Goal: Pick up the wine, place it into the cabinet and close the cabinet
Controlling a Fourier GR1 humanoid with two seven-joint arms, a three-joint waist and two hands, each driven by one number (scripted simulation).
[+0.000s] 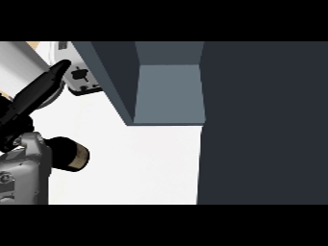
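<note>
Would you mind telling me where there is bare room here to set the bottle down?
The cabinet shelf looks bare. White counter lies free between the left hand and the cabinet door. The left side is crowded: a white appliance sits behind the fingers, and the wine lies beside the forearm.

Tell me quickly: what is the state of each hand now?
Left hand: open, fingers straight, holding nothing.
Right hand: not in view.

Bright even light, white counter [152, 163], shadowed dark cabinet [273, 120].
</note>
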